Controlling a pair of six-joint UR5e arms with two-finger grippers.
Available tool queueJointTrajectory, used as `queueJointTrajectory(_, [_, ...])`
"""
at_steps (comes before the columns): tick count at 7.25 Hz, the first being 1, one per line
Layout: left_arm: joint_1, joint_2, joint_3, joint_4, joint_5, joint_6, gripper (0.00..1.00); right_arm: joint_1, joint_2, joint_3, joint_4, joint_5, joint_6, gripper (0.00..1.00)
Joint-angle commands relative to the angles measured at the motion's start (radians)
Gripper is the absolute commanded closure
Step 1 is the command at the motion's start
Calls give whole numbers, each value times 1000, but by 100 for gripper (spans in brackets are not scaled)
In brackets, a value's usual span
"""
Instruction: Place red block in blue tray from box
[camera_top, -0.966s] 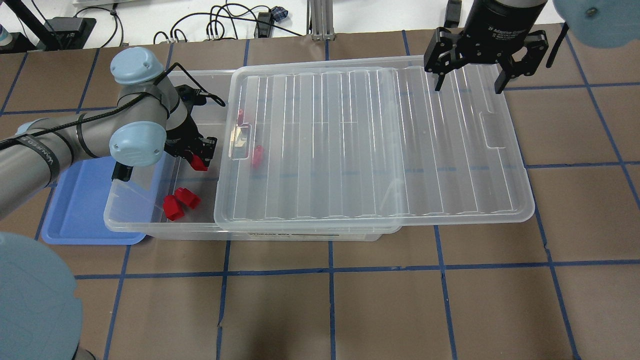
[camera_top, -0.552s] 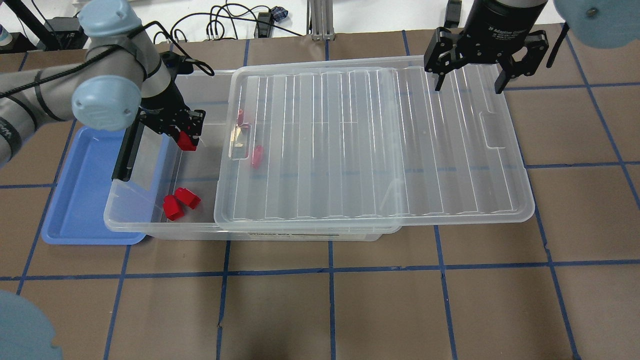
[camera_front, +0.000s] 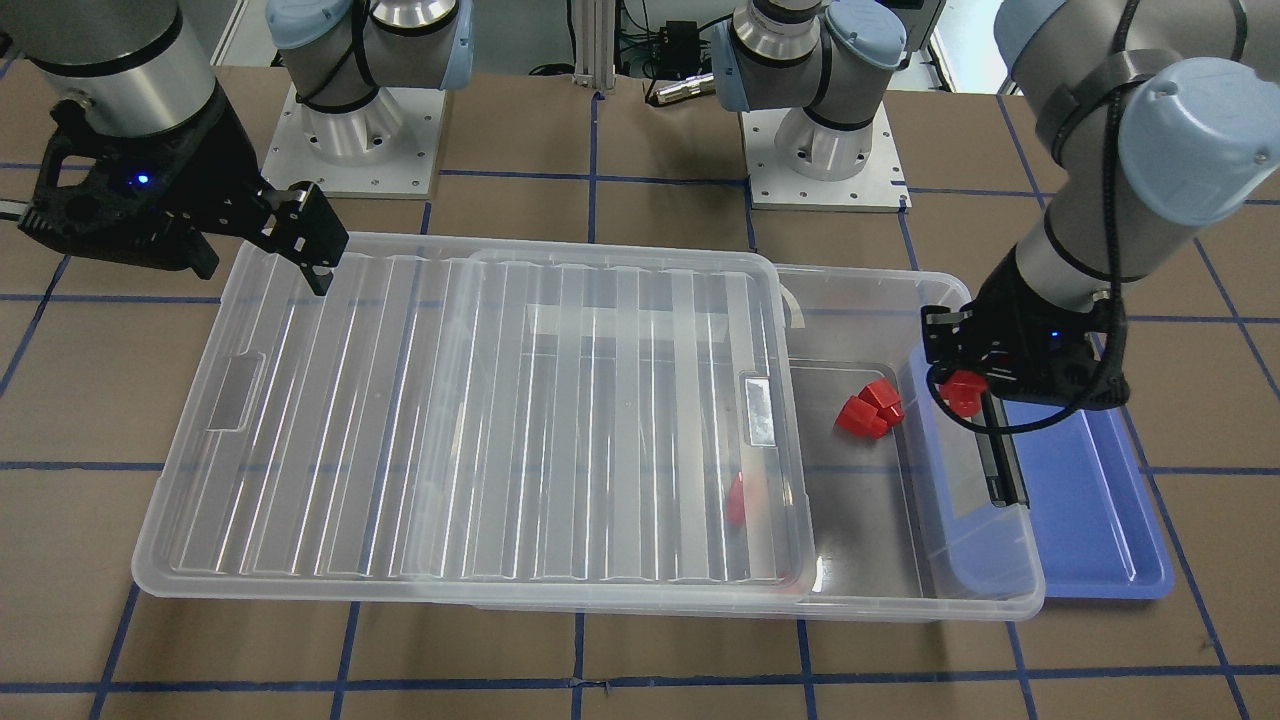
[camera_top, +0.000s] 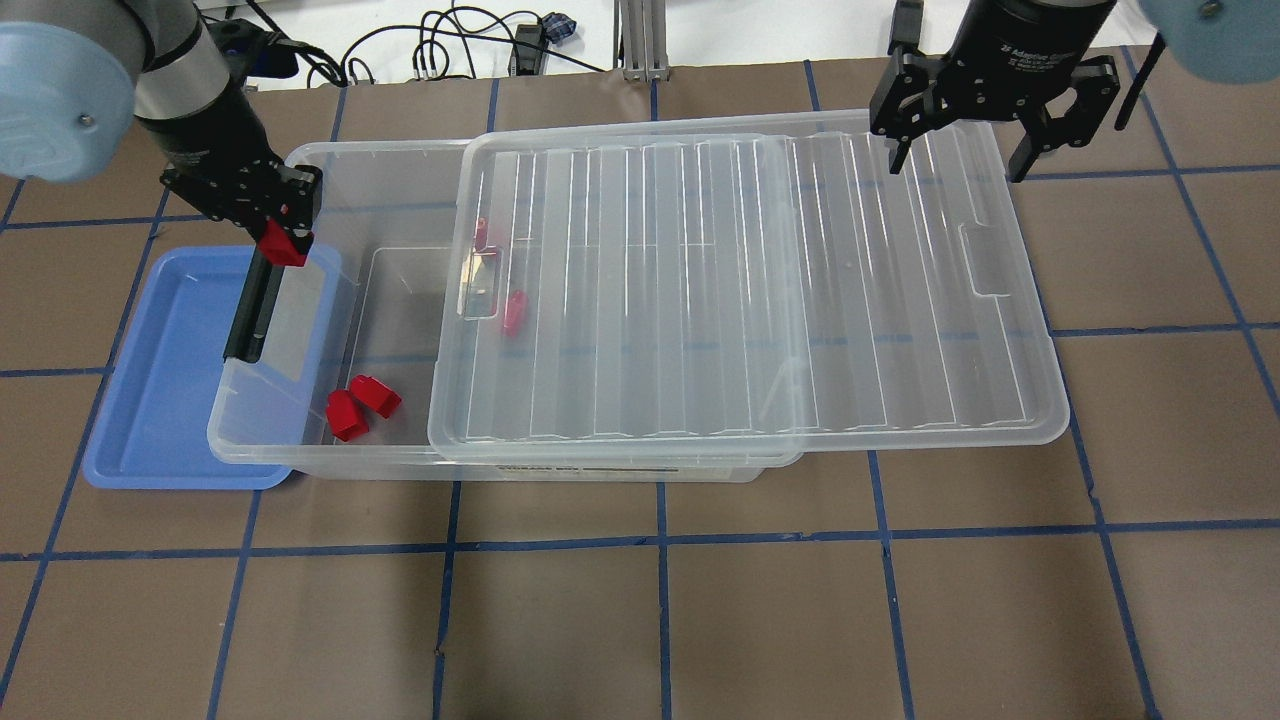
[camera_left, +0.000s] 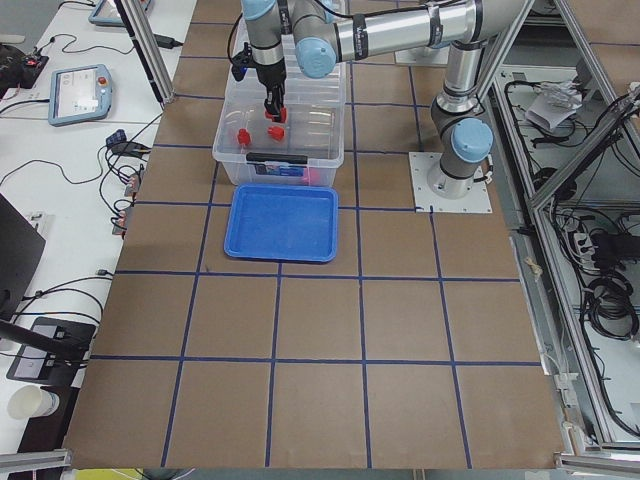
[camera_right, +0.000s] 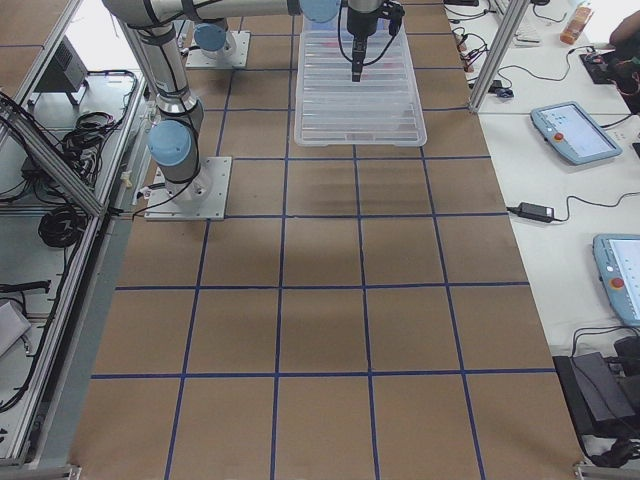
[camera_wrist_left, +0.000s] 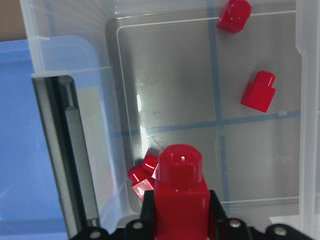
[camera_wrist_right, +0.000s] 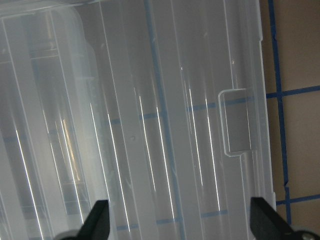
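My left gripper (camera_top: 283, 238) is shut on the red block (camera_top: 284, 244), stub pointing down, and holds it above the left short end of the box (camera_top: 300, 452), over the black latch (camera_top: 252, 310). The left wrist view shows the block (camera_wrist_left: 180, 195) between the fingers, over the box's end wall, with the blue tray (camera_wrist_left: 20, 150) beside it. The blue tray (camera_top: 160, 400) lies beside that end of the box. The ribbed lid (camera_top: 750, 280) is slid to the right, so the left end is open. My right gripper (camera_top: 955, 165) is open above the lid's far right corner.
A red clump of two joined pieces (camera_top: 360, 405) lies in the box's open end. Two more red blocks (camera_top: 514, 312) (camera_top: 480, 232) lie under the lid's left edge. Cables and an aluminium post stand beyond the table's far edge.
My left gripper has risen and carried the red block left, from over the box's inside to over its latch end by the tray. My right gripper shifted slightly right.
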Motion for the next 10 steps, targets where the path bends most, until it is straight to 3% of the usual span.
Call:
queueJointTrajectory(1, [192, -32, -12, 28, 1, 278, 93, -142, 4, 0, 4, 11, -165, 0])
queueJointTrajectory(3, [268, -125, -67, 228, -2, 291, 93, -335, 34, 11, 0, 11, -391, 0])
queueJointTrajectory(5, [342, -230, -140, 375, -11, 285, 93, -359, 30, 115, -51, 14, -424, 0])
queueJointTrajectory(6, [348, -268, -144, 391, -8, 284, 93, -358, 39, 195, -174, 14, -424, 0])
queueJointTrajectory(7, [350, -297, -141, 391, -4, 282, 83, -353, 28, 286, -294, 14, -435, 0])
queueJointTrajectory(8, [348, -308, -127, 391, -1, 290, 35, -350, 27, 340, -376, 17, -461, 0])
queueJointTrajectory(9, [345, -299, -104, 375, -1, 279, 4, -348, 25, 352, -376, 35, -458, 0])
queueJointTrajectory(10, [333, -270, -93, 340, -1, 279, 0, -330, 22, 353, -378, 61, -447, 0])
